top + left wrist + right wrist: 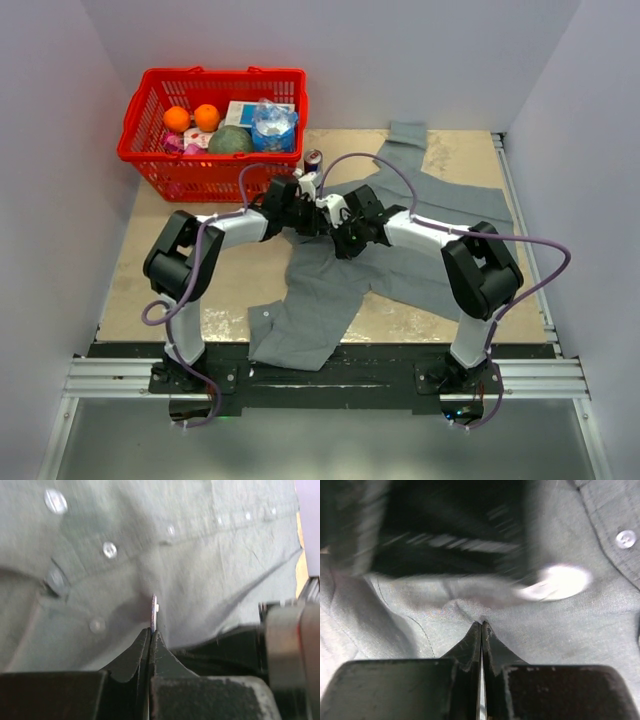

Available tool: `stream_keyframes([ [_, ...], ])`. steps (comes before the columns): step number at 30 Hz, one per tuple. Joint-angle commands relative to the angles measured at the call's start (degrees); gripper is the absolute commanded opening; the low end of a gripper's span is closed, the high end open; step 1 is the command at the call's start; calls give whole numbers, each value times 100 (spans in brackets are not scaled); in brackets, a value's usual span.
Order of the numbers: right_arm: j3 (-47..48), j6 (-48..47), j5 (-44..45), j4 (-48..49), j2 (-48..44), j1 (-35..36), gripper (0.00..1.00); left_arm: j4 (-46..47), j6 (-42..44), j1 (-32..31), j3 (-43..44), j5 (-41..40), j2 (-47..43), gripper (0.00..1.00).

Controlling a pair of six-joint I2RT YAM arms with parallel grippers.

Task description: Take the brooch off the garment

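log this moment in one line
left gripper shut on brooch | right gripper shut on garment | brooch seen edge-on

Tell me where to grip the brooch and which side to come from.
Pinch the brooch across its two flat faces, coming at its free edge from the side away from the shirt. It is a thin disc standing edge-on off the cloth, and the left gripper is shut on it that way.

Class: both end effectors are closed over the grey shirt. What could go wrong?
The left end effector grips the brooch only by its thin edge, so it might slip. The right end effector seems to pinch the shirt; if that hold gives, cloth may lift with the brooch.
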Motion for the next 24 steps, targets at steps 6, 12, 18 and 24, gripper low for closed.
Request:
stream_keyframes([
  [6, 415, 225, 108, -744, -551, -289, 17, 449, 132, 118, 702, -491, 196, 0],
  [12, 847, -152, -111, -1642, -859, -1090, 37, 571, 676, 144, 61, 360, -322, 0],
  [18, 488, -802, -129, -1197, -1343, -1187, 40, 931, 1608, 144, -309, 1538, -507, 0],
  [24, 452, -1023, -93, -1046, -1352, -1257, 46, -112, 2600, 65, 453, 2321, -429, 0],
])
